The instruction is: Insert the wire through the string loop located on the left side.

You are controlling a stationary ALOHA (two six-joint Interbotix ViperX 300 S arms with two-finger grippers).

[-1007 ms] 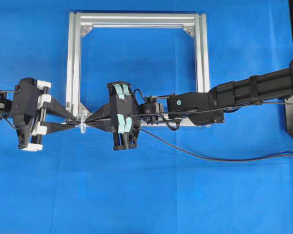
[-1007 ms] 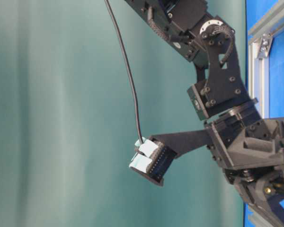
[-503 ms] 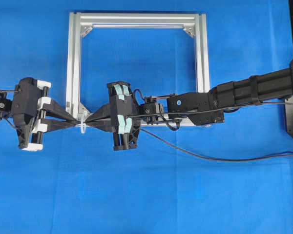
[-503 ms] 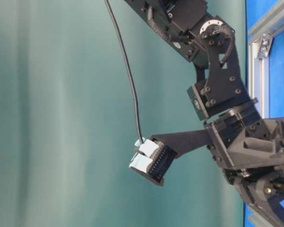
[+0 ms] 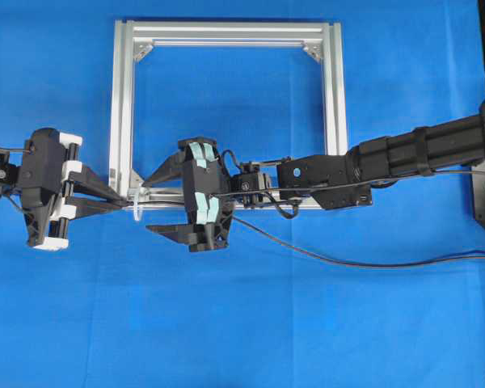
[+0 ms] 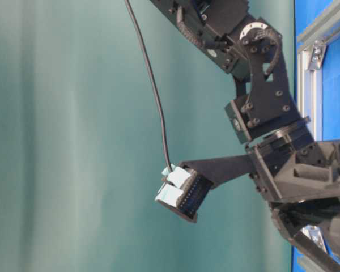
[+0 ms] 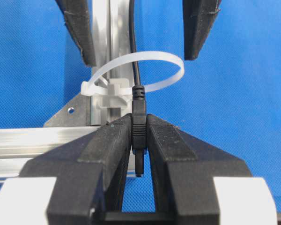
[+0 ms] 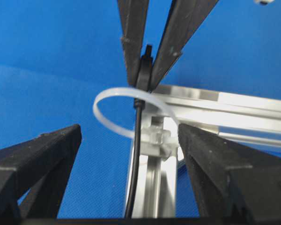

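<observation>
My left gripper is shut on the black plug end of the wire, just left of the frame's lower-left corner. From the plug, the wire runs through the white string loop, which is tied to that corner. In the overhead view the left gripper and the string loop are almost touching. My right gripper is open, one finger on each side of the wire and clear of it. The string loop lies between its fingers.
The square aluminium frame lies flat on the blue cloth. The wire's slack trails right across the cloth to the edge of view. The right arm reaches in across the frame's lower rail.
The right gripper was shut on the wire beside the loop and has opened wide, letting it go. The left gripper stays shut on the plug.
</observation>
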